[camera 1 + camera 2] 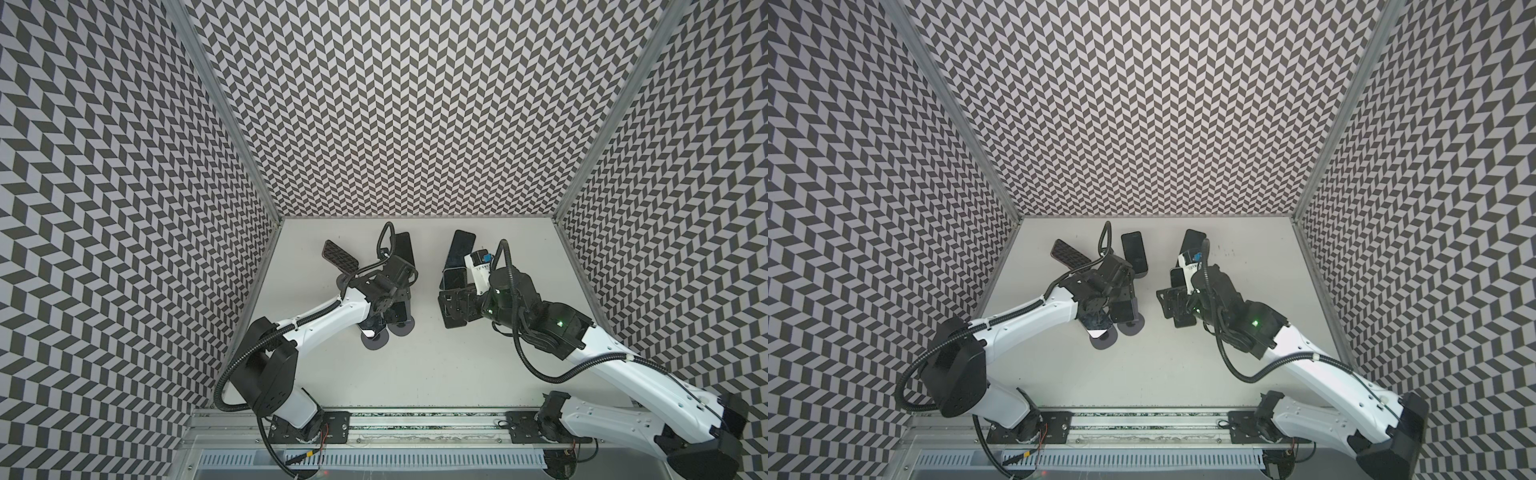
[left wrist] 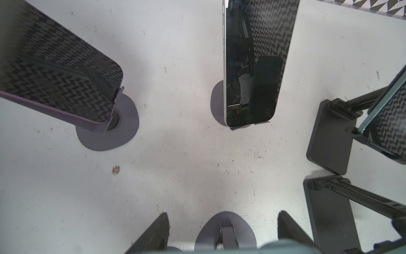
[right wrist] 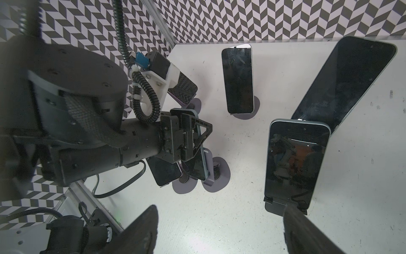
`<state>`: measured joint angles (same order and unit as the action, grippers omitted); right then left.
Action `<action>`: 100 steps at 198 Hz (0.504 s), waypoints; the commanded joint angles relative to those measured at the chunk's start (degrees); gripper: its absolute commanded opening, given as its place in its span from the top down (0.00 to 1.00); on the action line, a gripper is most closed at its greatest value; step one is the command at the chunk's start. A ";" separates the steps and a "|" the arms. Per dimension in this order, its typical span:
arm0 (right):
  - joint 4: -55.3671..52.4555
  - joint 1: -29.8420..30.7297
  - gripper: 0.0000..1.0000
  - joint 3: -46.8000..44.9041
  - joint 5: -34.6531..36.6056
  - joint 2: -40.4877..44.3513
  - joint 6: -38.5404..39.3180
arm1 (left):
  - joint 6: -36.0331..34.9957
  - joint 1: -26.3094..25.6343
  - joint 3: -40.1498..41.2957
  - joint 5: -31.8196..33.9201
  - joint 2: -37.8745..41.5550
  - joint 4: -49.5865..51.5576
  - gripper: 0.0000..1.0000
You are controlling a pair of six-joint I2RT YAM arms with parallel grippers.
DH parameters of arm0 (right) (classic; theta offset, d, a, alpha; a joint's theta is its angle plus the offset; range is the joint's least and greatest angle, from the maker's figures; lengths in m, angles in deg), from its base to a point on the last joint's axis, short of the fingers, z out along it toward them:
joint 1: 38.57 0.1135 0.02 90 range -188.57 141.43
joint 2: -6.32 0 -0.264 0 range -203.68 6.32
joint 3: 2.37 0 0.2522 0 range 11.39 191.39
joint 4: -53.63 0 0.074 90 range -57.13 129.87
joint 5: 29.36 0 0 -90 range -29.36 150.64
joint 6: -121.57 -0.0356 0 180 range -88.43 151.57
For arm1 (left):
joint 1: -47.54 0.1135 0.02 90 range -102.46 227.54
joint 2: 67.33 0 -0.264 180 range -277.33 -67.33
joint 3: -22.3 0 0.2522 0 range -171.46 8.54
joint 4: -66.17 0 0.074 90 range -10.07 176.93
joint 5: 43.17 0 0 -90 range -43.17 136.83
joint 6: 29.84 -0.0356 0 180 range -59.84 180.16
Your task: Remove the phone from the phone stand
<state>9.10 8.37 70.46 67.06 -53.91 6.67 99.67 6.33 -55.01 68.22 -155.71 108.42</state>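
While other phones (image 3: 238,79) stand about the desk (image 1: 419,374), the phone (image 3: 197,167) in question is a dark-screened slab with a teal rim. It leans in a grey stand (image 3: 219,173) with a rounded foot, in the desk's left half, about midway between its far and near edges. The left gripper (image 3: 193,137) has its jaws closed partway onto the phone's two long sides, across the upper part of the screen, so the phone sits right between them. Only the right wrist view shows the screen and the grip across it. The left wrist view gives the phone (image 2: 263,248) merely as a teal edge filling the gap between the fingers (image 2: 153,233), with the stand's foot below. In both top views the left wrist hides all but the phone's lower end. The right gripper (image 3: 219,205) is spread wide with nothing in it, well apart from the phone, toward the desk's right half.
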 commanded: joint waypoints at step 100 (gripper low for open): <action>4.05 -0.31 0.13 -2.56 0.79 2.97 0.05 | 1.36 0.16 -2.63 1.91 3.21 0.86 0.39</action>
<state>10.17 8.37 68.80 67.28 -52.16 6.93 99.93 6.33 -55.34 68.41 -154.64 109.16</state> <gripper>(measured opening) 0.873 0.723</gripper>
